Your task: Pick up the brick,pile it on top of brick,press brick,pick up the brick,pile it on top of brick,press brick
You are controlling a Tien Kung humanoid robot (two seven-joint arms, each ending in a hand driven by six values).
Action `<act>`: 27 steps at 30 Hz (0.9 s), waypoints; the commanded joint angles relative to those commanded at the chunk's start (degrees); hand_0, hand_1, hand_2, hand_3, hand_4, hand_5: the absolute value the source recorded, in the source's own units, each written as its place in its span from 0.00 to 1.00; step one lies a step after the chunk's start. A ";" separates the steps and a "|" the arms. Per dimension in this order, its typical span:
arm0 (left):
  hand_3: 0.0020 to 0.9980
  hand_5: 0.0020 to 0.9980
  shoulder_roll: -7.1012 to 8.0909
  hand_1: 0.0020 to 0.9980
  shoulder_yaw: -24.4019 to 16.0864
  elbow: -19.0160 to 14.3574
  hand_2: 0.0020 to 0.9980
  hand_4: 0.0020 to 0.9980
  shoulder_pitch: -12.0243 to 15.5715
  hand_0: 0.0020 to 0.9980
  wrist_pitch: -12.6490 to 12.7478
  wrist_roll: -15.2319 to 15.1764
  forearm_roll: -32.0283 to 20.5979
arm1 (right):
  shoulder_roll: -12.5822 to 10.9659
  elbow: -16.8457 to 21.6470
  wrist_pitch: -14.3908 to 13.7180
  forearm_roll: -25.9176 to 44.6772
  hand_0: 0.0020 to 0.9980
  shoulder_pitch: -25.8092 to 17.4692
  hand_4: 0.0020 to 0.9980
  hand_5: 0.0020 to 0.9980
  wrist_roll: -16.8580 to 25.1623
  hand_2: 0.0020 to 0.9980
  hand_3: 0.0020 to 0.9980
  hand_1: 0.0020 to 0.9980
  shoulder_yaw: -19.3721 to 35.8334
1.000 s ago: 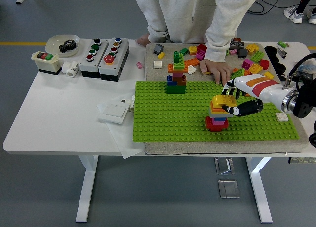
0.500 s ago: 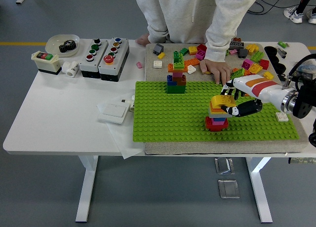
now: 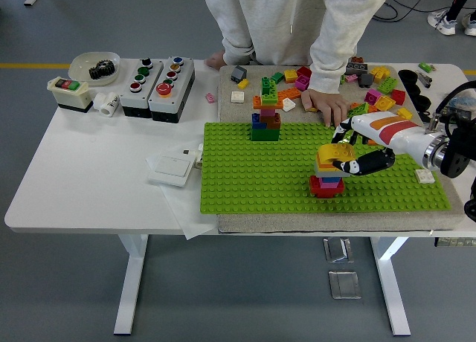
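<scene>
The right hand (image 3: 355, 155) eased open around the yellow brick (image 3: 332, 152) atop the stack (image 3: 327, 174) — best squared over the studs, then pressed straight down.

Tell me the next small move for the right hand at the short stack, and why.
Probably press straight down. The right hand is opening around the yellow brick, which already sits atop the short stack on the green baseplate. It looks placed but perhaps not fully seated, so pressing before moving away seems safest.
</scene>
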 joint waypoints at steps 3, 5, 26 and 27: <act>0.56 0.60 0.02 0.73 0.03 0.00 0.64 0.58 -0.04 0.79 -0.01 -0.03 -0.07 | -0.02 -0.06 -0.18 0.09 0.46 0.00 0.76 0.37 0.02 0.69 0.60 0.57 0.16; 0.56 0.60 0.02 0.73 0.08 0.00 0.64 0.58 -0.09 0.79 -0.01 -0.05 -0.10 | -0.07 -0.01 -0.20 0.18 0.46 0.03 0.77 0.36 0.03 0.70 0.60 0.57 0.23; 0.56 0.60 0.00 0.73 -0.35 0.00 0.64 0.58 -0.27 0.78 0.00 -0.06 0.19 | -1.45 5.07 -0.97 -0.90 0.50 -2.22 0.83 0.39 -0.39 0.73 0.71 0.61 4.40; 0.56 0.60 0.00 0.73 -0.36 0.00 0.64 0.58 -0.27 0.78 0.00 -0.06 0.21 | -1.50 5.25 -1.05 -0.99 0.50 -2.33 0.83 0.39 -0.38 0.73 0.71 0.61 4.57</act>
